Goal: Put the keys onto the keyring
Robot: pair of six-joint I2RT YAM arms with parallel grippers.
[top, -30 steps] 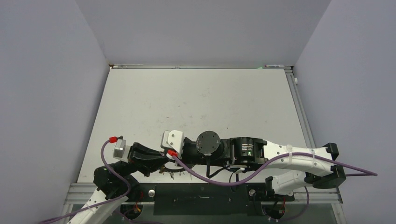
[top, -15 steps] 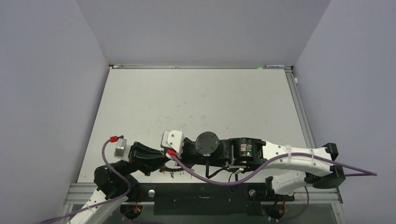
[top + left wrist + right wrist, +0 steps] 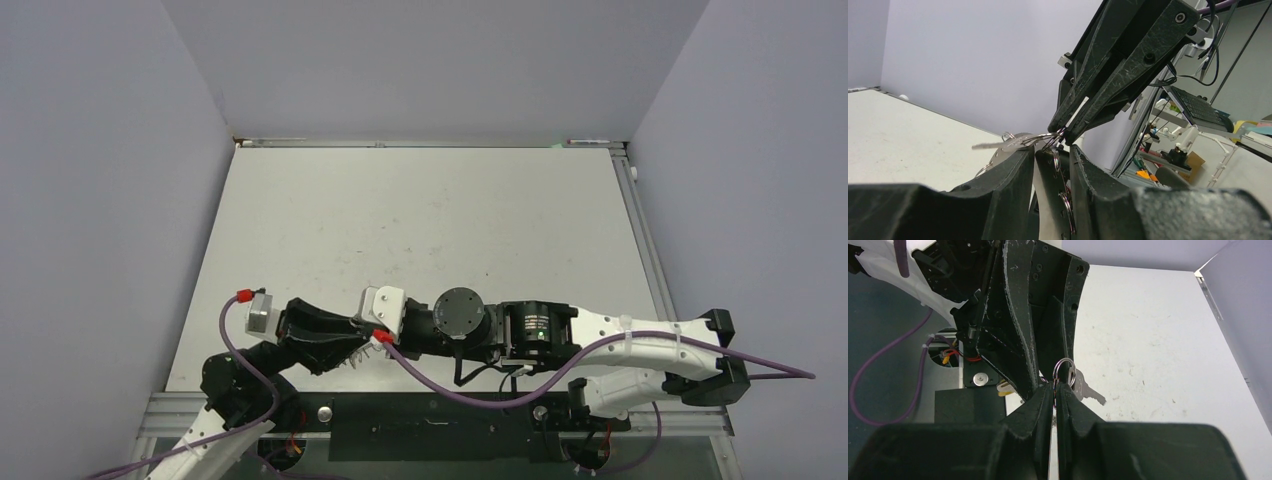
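White moulded link shells and black round joint housings are joined in sequence. Purple cables tipped with red plugs are tied along them. Scuffed black gripper fingers are fastened with small dark screws.

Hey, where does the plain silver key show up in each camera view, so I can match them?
Top external: not discernible, hidden where left claw meets right claw, low left of centre.
Left wrist: silver key left of centre, blade pointing left.
Right wrist: just right of centre, hanging from a small ring.
Shared landmark: the white table.
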